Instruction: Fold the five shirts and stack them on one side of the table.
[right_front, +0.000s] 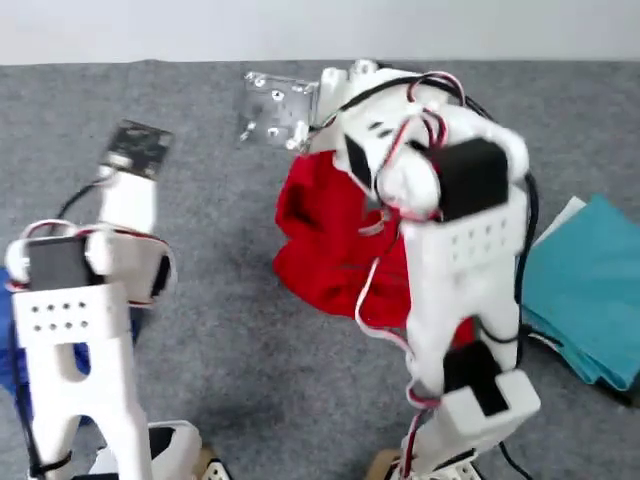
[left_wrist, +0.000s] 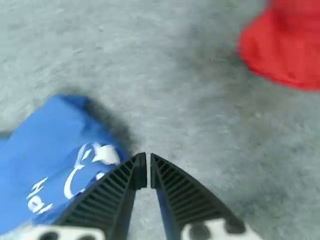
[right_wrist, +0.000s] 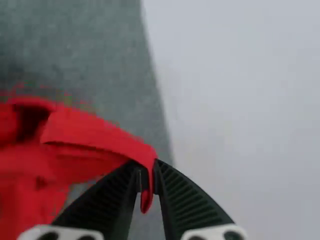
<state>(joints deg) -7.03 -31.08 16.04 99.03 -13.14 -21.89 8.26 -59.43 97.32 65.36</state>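
The right pincer is clamped on a thin fold at the edge of the crumpled red cloth shirt, which sits bunched near the middle of the grey felt-like desk, partly under that arm. The left pincer has its fingers together on nothing and hangs well above the desk beside the blue shirt with white print, which lies unfolded at the left side.

The bite on the red cloth looks shallow, so a quick pull would likely let the hem slip out. The rest of the shirt is heaped, so dragging may tighten the bunching rather than spread it. The arm's loose red and white wires hang over the fabric and could catch on it.

The right wrist view puts the desk's far edge and the white wall near the grasp, leaving little room that way. The folded teal shirt lies at the right edge, and a wide swing could knock it. The open grey stretch between the arms offers the best room.
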